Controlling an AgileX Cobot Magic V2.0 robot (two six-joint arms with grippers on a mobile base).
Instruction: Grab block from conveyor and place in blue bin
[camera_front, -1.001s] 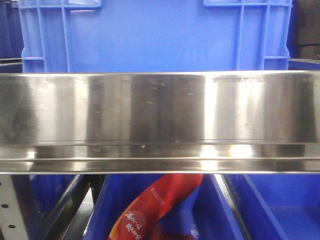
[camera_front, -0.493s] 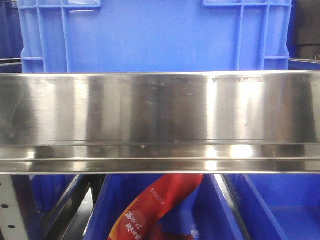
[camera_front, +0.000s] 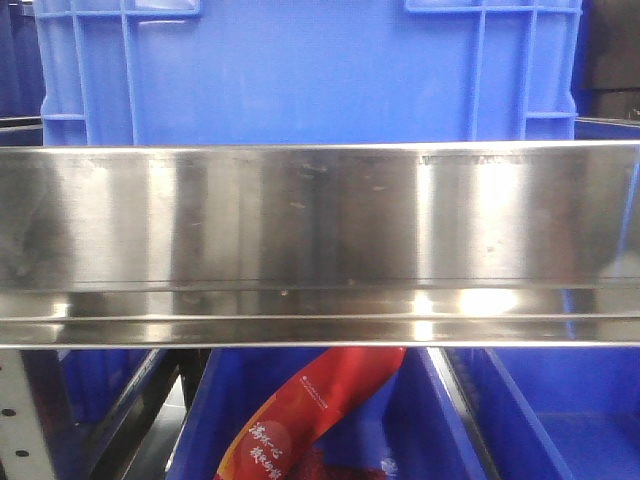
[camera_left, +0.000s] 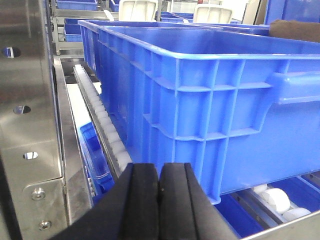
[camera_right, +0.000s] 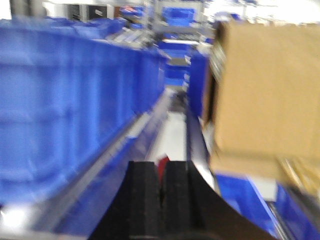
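Observation:
No block and no dark conveyor belt show in any view. In the left wrist view my left gripper (camera_left: 160, 172) is shut and empty, its black fingers pressed together, just in front of the side wall of a big blue bin (camera_left: 225, 100). The front view shows a blue bin (camera_front: 300, 70) behind a steel rail (camera_front: 320, 220). The right wrist view is blurred. My right gripper (camera_right: 161, 170) is shut, with a small red shape (camera_right: 163, 162) showing just past its tips; I cannot tell what it is or whether it touches the fingers.
A steel panel (camera_left: 25, 100) stands at the left, with a roller track (camera_left: 105, 130) beside the bin. Lower blue bins hold a red package (camera_front: 310, 410). In the right wrist view a row of blue bins (camera_right: 65, 100) stands left and a cardboard box (camera_right: 265, 95) right.
The front view has barely shifted. A blue reflection has appeared at the far right end of the steel rail.

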